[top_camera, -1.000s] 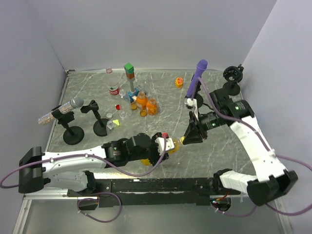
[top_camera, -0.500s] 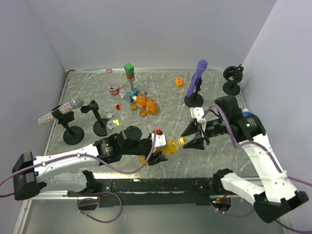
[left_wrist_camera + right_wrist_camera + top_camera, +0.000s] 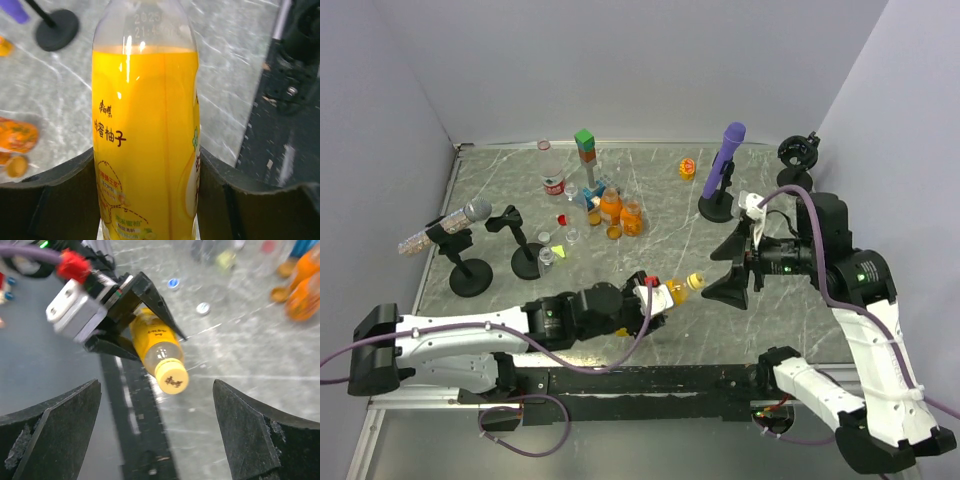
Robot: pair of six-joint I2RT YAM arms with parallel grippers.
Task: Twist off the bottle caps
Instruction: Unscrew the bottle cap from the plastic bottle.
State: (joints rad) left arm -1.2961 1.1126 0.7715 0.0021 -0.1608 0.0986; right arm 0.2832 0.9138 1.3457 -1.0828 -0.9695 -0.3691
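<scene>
My left gripper [image 3: 655, 300] is shut on a yellow juice bottle [image 3: 677, 291], held tilted with its neck pointing right. In the left wrist view the bottle [image 3: 145, 125] fills the gap between both fingers [image 3: 55, 195]. Its yellow cap [image 3: 696, 281] sits on the neck. My right gripper [image 3: 728, 268] stands open a short way to the right of the cap, not touching it. From the right wrist the cap [image 3: 171, 377] faces me, the bottle [image 3: 152, 340] behind it, and my right gripper [image 3: 157, 440] has its fingers [image 3: 250, 430] wide apart on either side below.
A cluster of orange and clear bottles [image 3: 610, 205] stands at the back by stacked green and orange blocks [image 3: 585, 145]. A purple microphone [image 3: 725, 160] stands at the back right, a grey microphone [image 3: 460, 220] and black stands [image 3: 525, 250] at the left. Loose caps [image 3: 202, 308] lie on the table.
My right gripper was shut at the bottle's cap; it has opened wide and drawn back to the right. The cap stays on the bottle in my left gripper.
</scene>
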